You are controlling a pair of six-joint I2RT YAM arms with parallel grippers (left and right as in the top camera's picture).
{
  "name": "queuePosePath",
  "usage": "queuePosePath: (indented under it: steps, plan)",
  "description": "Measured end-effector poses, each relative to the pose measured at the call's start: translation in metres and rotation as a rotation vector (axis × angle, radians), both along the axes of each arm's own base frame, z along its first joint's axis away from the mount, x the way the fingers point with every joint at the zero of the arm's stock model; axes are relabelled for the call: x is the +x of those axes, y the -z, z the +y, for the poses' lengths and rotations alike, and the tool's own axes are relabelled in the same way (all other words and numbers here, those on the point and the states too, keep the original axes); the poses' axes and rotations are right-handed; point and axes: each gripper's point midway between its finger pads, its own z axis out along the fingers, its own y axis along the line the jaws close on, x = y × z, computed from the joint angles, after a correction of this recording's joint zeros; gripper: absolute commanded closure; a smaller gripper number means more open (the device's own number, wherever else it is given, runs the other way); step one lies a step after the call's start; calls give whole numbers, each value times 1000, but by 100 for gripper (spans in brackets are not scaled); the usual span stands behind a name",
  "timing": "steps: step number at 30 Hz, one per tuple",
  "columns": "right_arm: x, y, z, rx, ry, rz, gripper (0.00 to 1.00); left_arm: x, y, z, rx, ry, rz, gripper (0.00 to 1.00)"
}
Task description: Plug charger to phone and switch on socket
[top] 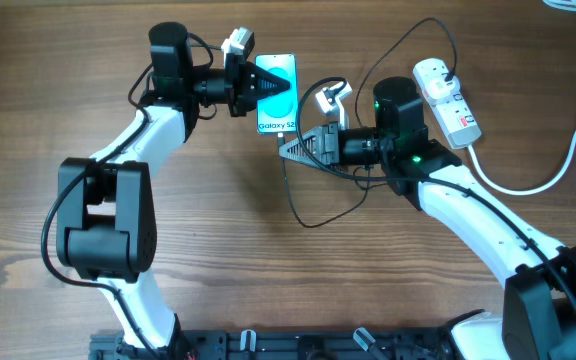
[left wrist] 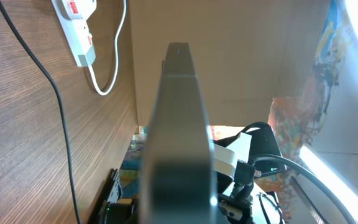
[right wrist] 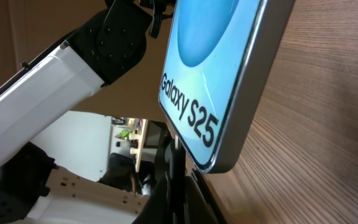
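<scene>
We judge the plugging step in hand: left gripper (top: 253,88) clamps the phone (top: 278,95) near the tabletop's (top: 268,290) far edge; right gripper (top: 290,148), closed on the charger (top: 310,226), sits at its port end. Next: align, then insert.

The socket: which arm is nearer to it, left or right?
Right. The right arm has its wrist just beside the socket, while the right gripper points away, holding the charger at the phone. The left arm is left of the phone, the left gripper clamped on it.

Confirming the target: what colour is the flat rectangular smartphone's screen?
The smartphone screen is cyan; right wrist view.
</scene>
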Motion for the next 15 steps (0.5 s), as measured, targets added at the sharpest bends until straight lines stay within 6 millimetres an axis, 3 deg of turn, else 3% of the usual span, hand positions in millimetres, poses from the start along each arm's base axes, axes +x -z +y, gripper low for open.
queuePosePath:
  steps: [15]
  plan:
    - [1,1,0,-3,7,-2,96,1,0,0,2,-5,0,96]
